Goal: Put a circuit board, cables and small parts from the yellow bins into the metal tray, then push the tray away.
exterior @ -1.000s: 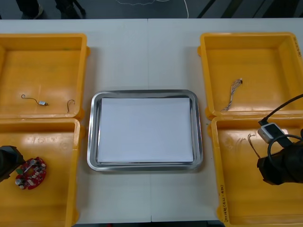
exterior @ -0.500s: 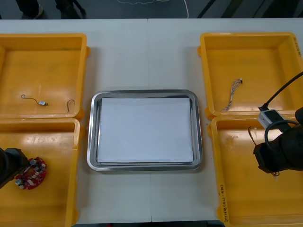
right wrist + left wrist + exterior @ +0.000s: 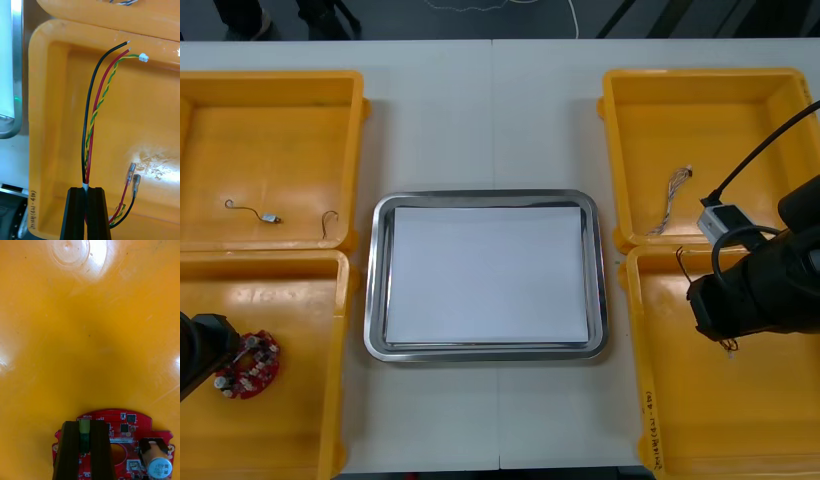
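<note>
A round red circuit board (image 3: 250, 364) lies in the near left yellow bin (image 3: 300, 420). My left gripper (image 3: 202, 352) is at the board's left edge. In the left wrist view its fingers (image 3: 71, 450) are shut on a small green part standing on the board (image 3: 127, 427). My right gripper (image 3: 725, 310) hangs over the near right yellow bin (image 3: 680, 420). In the right wrist view it (image 3: 88, 191) is shut on a bundle of red and yellow cable with a black wire (image 3: 93, 112), whose ends hang free above the bin floor.
The metal tray (image 3: 376, 280), white inside, sits between the bins. The far left bin (image 3: 270, 120) holds small wires. A twisted blue and white cable (image 3: 670, 195) lies in the far right bin (image 3: 720, 110).
My left gripper has shut on the circuit board. My right gripper has moved left and toward the far side, carrying the cable bundle.
</note>
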Robot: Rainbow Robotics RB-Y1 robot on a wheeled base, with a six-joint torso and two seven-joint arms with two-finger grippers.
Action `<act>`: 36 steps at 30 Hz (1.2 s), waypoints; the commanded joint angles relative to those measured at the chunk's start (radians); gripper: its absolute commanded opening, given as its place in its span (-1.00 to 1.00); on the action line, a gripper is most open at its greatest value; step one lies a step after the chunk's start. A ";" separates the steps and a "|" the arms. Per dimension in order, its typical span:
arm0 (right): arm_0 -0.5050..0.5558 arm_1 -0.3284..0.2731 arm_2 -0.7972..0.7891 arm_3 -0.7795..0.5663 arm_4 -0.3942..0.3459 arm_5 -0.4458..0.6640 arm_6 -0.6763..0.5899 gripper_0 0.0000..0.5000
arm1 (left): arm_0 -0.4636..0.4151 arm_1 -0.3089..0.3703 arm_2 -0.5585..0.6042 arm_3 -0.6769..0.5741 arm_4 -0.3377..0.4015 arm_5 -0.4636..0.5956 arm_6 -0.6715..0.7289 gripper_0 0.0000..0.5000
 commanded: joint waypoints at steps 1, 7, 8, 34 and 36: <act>-0.061 0.048 0.015 -0.033 0.024 0.007 -0.081 -1.00 | 0.036 -0.013 -0.008 -0.030 -0.014 -0.009 -0.082 -1.00; -0.090 0.087 0.068 -0.033 0.070 0.007 -0.145 -1.00 | 0.036 -0.013 0.017 -0.053 -0.016 0.015 -0.101 -1.00; -0.092 0.097 0.068 -0.033 0.077 0.007 -0.147 -1.00 | 0.036 -0.013 0.027 -0.064 -0.014 0.024 -0.104 -1.00; -0.101 0.138 0.082 -0.033 0.127 0.007 -0.164 -1.00 | -0.074 0.184 0.149 -0.266 0.159 0.383 -0.156 -1.00; -0.098 0.134 0.084 -0.033 0.128 0.007 -0.164 -1.00 | -0.099 0.214 0.149 -0.276 0.196 0.383 -0.162 -1.00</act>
